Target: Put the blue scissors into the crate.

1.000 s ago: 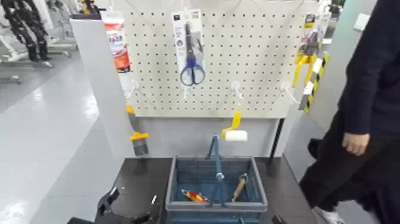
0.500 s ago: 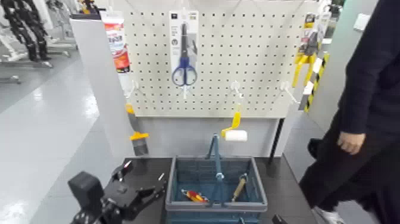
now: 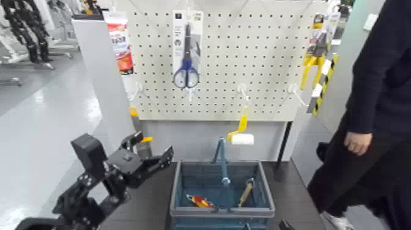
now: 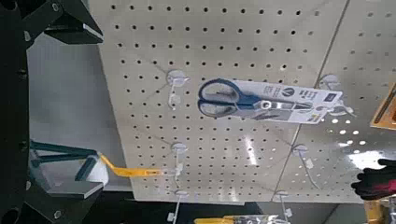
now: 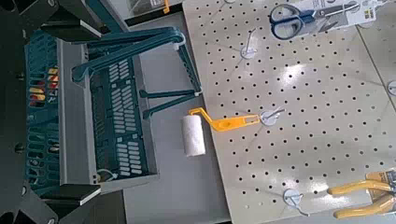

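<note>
crate [image 3: 222,213]: red-yellow item [image 3: 199,201], tan-handled tool [image 3: 246,192]; left hand [image 3: 152,147] wide, near crate; right hand [image 5: 91,114] wide, near crate

A dark, smooth-topped table [image 3: 296,199] stretches below a pale upright panel [image 3: 202,139], its near edge out of the head view. Standing upright on the tabletop is a blue-grey crate [image 3: 222,212], near the middle, with bare dark surface showing on its right side. Behind the crate's right side, a slim black post [image 3: 284,142] meets the table near its back edge.
</note>
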You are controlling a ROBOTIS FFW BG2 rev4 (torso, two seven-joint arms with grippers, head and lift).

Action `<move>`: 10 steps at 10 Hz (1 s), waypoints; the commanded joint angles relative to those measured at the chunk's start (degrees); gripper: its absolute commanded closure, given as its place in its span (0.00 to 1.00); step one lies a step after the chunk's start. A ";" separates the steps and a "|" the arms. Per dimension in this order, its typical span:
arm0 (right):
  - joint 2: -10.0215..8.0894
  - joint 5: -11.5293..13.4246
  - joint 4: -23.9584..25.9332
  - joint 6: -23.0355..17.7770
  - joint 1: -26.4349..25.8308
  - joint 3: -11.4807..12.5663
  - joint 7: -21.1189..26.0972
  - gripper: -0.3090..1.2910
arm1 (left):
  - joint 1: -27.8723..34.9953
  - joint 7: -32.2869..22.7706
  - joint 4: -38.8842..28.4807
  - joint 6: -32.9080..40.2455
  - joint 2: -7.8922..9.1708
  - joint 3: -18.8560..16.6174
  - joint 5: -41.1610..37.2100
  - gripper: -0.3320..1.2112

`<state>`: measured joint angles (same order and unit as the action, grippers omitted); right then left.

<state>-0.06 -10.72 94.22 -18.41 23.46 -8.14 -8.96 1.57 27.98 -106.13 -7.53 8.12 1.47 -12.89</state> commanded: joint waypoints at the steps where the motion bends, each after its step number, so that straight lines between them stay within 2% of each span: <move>1: -0.11 0.00 0.08 -0.05 -0.08 -0.12 0.00 0.28 | -4.20 2.08 0.66 -0.99 0.05 -0.68 -0.03 0.36; 3: -0.11 0.00 -0.09 -0.05 -0.26 -0.38 0.00 0.28 | -8.60 5.07 3.29 -0.90 -0.04 -0.59 0.06 0.36; 10: -0.20 -0.09 -0.27 -0.05 -0.70 -0.91 -0.18 0.28 | -19.15 9.46 11.64 1.12 0.23 -0.15 -1.08 0.36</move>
<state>-0.26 -10.81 93.96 -18.46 22.78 -9.02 -9.14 -16.91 37.49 -94.90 -6.50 8.42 1.31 -13.98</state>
